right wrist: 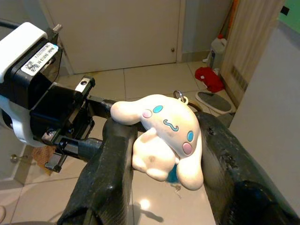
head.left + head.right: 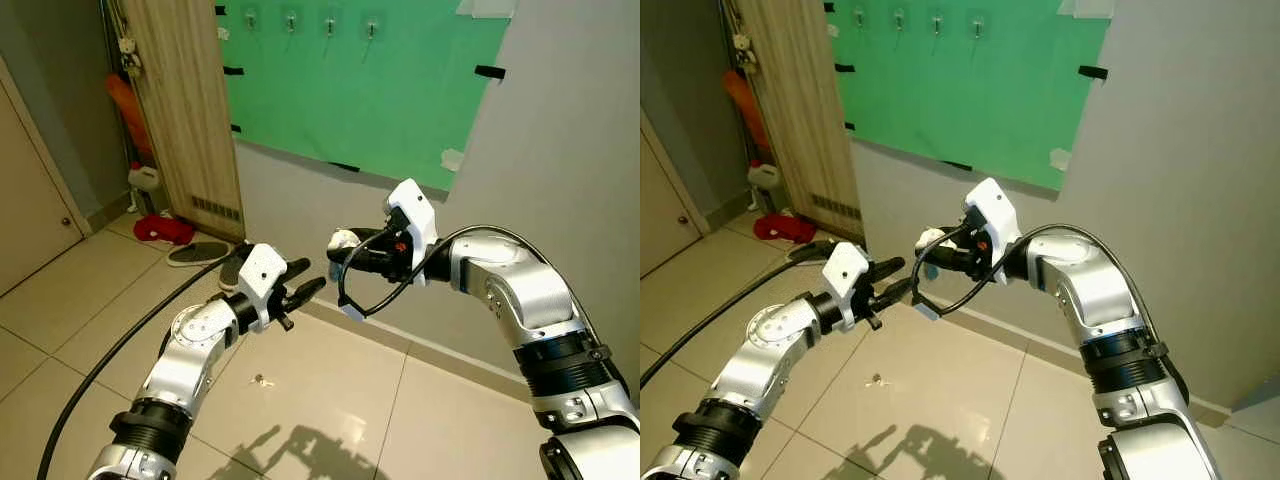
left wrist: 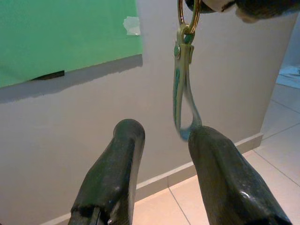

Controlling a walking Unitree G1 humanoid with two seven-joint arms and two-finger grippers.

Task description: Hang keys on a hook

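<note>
My right gripper (image 1: 164, 164) pinches the smooth, moulded keychain (image 1: 164, 140); its loop (image 3: 183, 98) dangles just beside my open left gripper (image 3: 164, 154), the better hold.

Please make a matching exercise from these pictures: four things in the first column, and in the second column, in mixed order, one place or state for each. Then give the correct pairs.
Column 1:
1. moulded keychain
2. left gripper
3. hooks
4. red cloth

Column 2:
A. on the green sheet high on the wall
B. on the floor by the wooden door
C. held between the fingers of the right gripper
D. open, holding nothing

Pairs: 1-C, 2-D, 3-A, 4-B
</note>
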